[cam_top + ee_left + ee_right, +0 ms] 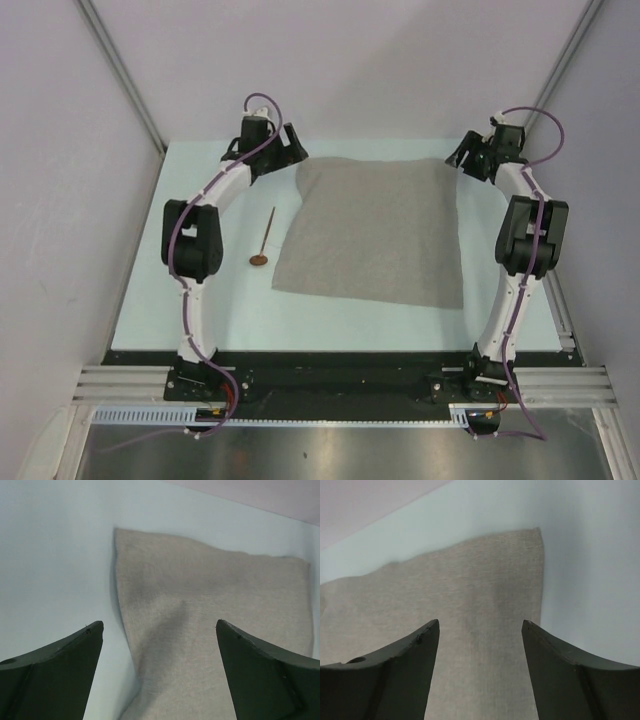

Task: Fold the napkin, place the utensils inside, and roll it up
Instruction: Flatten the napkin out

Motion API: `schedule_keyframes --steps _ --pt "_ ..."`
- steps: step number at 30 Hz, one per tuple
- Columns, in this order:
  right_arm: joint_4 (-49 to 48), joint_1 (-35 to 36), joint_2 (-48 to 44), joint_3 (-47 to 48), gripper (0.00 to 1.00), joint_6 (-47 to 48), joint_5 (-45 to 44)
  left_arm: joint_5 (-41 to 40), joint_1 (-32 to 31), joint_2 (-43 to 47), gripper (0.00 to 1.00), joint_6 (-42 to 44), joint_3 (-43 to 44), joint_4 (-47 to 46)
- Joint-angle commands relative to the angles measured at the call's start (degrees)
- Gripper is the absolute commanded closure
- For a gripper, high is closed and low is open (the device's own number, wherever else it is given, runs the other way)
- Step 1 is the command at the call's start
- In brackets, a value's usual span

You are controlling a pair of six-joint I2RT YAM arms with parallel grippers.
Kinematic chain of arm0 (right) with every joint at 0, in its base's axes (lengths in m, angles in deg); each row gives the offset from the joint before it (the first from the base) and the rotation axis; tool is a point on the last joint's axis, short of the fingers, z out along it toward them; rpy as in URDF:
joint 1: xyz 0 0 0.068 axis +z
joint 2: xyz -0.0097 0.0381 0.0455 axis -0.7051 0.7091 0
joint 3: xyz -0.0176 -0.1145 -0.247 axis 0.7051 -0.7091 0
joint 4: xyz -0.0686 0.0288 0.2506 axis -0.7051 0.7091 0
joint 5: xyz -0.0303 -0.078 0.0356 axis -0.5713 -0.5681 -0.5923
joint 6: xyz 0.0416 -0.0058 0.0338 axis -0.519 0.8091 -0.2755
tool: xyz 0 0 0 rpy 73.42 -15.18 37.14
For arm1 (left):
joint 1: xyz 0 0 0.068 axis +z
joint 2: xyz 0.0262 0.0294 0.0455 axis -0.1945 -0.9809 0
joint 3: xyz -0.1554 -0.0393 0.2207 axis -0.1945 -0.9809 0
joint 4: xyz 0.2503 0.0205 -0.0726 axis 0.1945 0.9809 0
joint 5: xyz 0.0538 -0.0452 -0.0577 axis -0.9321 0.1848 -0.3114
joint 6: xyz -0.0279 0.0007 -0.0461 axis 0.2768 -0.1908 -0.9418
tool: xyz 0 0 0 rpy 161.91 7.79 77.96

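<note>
Napkin [372, 232] flat, unfolded, mid tabletop [200, 320], slightly toward 3 o'clock; spoon [266, 243] at napkin's 9 o'clock, near but apart, bowl toward 6 o'clock
Left end effector [159, 630] over napkin's 11 o'clock corner, right end effector [480, 626] over 1 o'clock corner; both spread wide, holding nothing
Step, as judged: fold, pre-grasp stage
Next calls for: lower both, pinch far corners together, carry edge toward 6 o'clock evenly

A pale blue table [400, 327] sits between plain grey walls [60, 150], an aluminium rail [120, 385] along its near edge.
</note>
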Motion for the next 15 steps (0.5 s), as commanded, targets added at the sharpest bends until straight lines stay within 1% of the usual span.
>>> schedule_keyframes --steps 1,3,4,5,6,7,8,9,10,11,12,13,14,15 --pt "-4.9 0.2 -10.0 -2.4 0.28 -0.7 1.8 0.9 -0.3 12.0 0.02 1.4 -3.0 -3.8" --pt "-5.0 0.4 -14.6 -5.6 0.27 -0.6 1.2 0.5 -0.4 17.6 0.01 1.6 -7.2 -6.5" --pt "-4.8 0.6 -16.1 -8.7 0.27 -0.7 0.5 0.2 -0.7 19.8 0.01 1.9 -11.7 -7.6" --pt "-4.2 1.1 -17.9 -10.2 0.27 -0.8 0.2 0.1 -0.8 21.6 0.01 2.4 -13.9 -9.2" --pt "-3.1 1.4 -21.1 -11.8 0.27 -1.0 -0.3 0.4 -0.8 23.2 0.0 2.4 -15.8 -9.4" --pt "-2.6 1.9 -23.0 -13.9 0.28 -1.2 -1.8 0.8 -0.9 26.4 0.0 2.2 -19.7 -9.4" --pt "-2.0 2.8 -24.9 -17.8 0.28 -1.5 -3.0 0.7 -1.0 28.0 0.0 1.3 -22.2 -10.4" --pt "-1.4 3.2 -28.6 -20.4 0.28 -2.1 -4.0 -0.2 -1.4 29.9 0.0 0.9 -25.0 -11.2" --pt "-1.2 3.6 -30.3 -22.7 0.28 -3.4 -5.4 -1.2 -2.9 32.8 0.0 0.7 -30.4 -11.7" --pt "-1.1 4.1 -32.0 -27.9 0.28 -4.5 -5.8 -2.1 -3.9 34.2 0.0 1.1 -32.9 -11.7" --pt "-1.1 4.3 -35.4 -30.6 0.28 -5.5 -5.5 -3.8 -5.9 35.1 0.0 1.2 -37.1 -11.7" --pt "-1.2 4.5 -36.9 -33.0 0.28 -6.9 -4.9 -4.4 -6.9 36.8 0.0 1.1 -39.0 -11.7" --pt "-1.3 4.9 -38.7 -38.3 0.28 -7.4 -4.5 -4.5 -7.8 37.5 0.0 0.6 -41.1 -13.4" --pt "-1.3 5.1 -40.1 -40.4 0.27 -7.7 -3.7 -4.3 -9.5 38.0 0.0 -0.1 -45.1 -14.6"
